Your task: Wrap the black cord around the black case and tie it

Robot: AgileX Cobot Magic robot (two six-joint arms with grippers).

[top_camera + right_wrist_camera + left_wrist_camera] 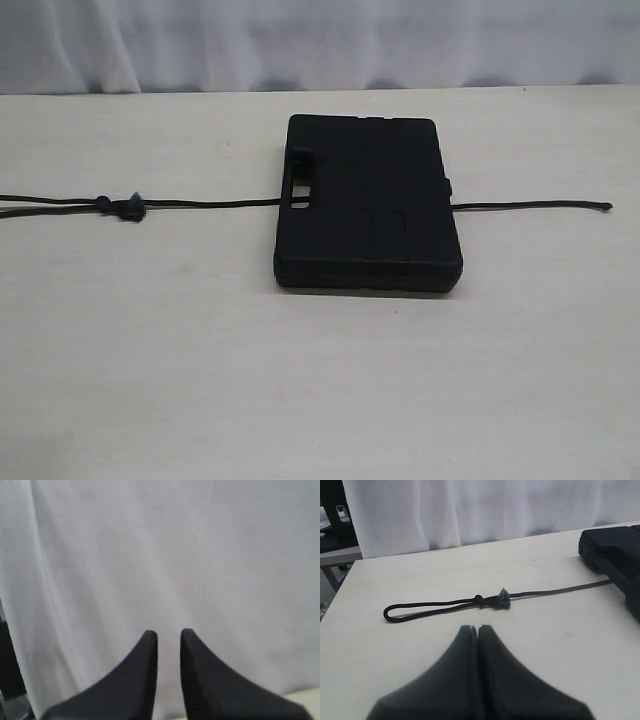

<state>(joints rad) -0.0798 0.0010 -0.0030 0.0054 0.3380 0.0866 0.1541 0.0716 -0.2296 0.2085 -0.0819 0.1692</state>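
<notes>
Status: wrap not started. Case [368,205] lies flat on the worktop [320,400], lid up. Cord [210,203] runs in one straight line and seems to pass under the case: in at the handle-slot side, out at the opposite side. No turn over the lid, no tie. Knot [128,208] and loop [387,613] lie well out from the case on the slot side. Plain tip [606,207] lies well out on the other side.

Left claw [478,629]: closed, tips touching, empty. It hangs over bare worktop near the knot, clear of the cord and well away from the case.

Right claw [169,636]: narrow gap between the tips, nothing in it, aimed at the curtain [150,555]. Its camera shows neither case nor cord, so I can't place it relative to the case.

My read: the step in hand is the approach for the first pick-up of the cord ends.

Next move calls for:
- left claw to open, drop onto the cord by the knot and pinch
- right claw to swing down to the tip side of the case
- both ends then lifted over the lid to cross

Watch-outs, as a judgement: the cord is thin and lies flat, so the tips must close right at the surface. Pulling one end alone could slide the cord out from under the case or drag the case. The loop looks like the natural place to thread the tip for the tie.
</notes>
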